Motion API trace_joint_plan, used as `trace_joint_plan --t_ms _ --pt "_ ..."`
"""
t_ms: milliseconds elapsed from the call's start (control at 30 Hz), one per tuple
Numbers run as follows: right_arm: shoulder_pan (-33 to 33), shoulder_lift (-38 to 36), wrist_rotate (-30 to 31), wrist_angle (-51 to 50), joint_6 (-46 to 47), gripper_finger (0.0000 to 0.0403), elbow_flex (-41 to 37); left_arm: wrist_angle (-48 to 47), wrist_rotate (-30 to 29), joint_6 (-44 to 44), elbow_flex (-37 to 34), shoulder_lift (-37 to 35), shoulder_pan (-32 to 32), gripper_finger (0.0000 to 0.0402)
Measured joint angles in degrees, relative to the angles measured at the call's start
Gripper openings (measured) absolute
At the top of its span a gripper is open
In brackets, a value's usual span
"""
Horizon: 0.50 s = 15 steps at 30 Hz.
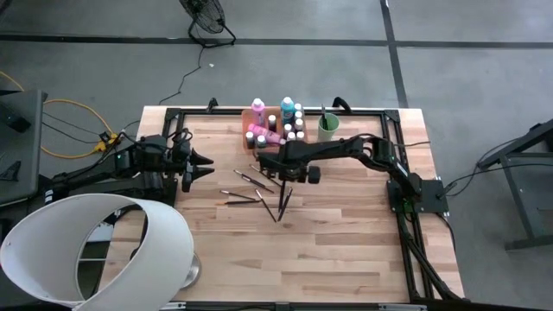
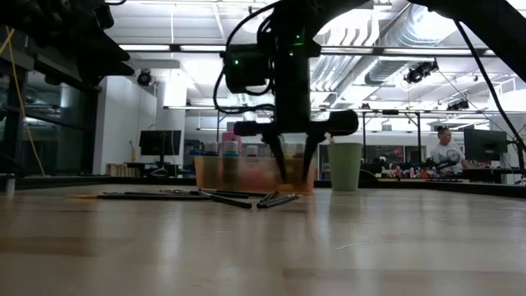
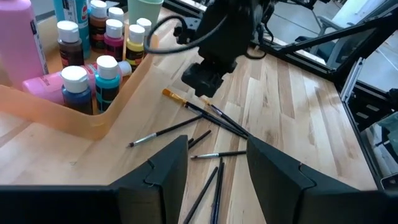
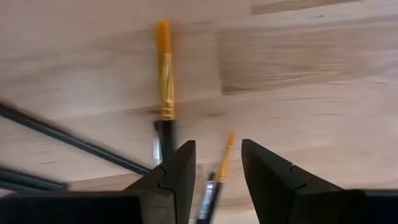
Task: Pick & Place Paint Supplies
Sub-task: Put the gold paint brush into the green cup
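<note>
Hovering Over the Scattered Brushes

Starting at the table's (image 1: 346,250) left edge: left pincer (image 1: 206,164) parked well above the wood, fingers (image 3: 163,171) parted with nothing between them, aimed toward the middle. Lampshade-like white drum (image 1: 95,250) looming in the near-left corner of the overhead view.

Moving to centre: paintbrushes (image 1: 259,186) strewn loose on the bare wood, dark handles crossing each other, a few fanned out flat, two lying close together and angled. Orange-bristled brush (image 4: 163,68) with a gold ferrule lying right ahead of the right pincer's fingers, a second thinner orange tip (image 4: 227,152) showing in the gap between them.

Right pincer (image 1: 285,181) reaching in from the right side, pointing straight down over the brush pile, fingers moderately apart, gripping nothing, tips close above the wood.

Behind the brushes: translucent orange tray (image 1: 244,130) at the far edge, paint bottles (image 1: 287,111) standing and lying inside it, pink, teal and brown, white caps up. Just right of the tray, light green cup (image 1: 327,127) standing upright.

Far off in the room, a person (image 2: 446,150) seated at a desk.
</note>
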Motion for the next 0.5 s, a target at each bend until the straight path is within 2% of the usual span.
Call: trace_joint_plan --t_ms 267,500 --pt "0.3 0.0 -0.2 -0.5 2.9 0.0124 -2.7 -1.5 0.0 -0.2 0.0 0.0 0.0 0.0161" --pt "-0.1 0.0 -0.2 3.6 3.1 0.0124 -4.2 -1.4 0.0 -0.2 0.0 0.0 0.0 0.0161"
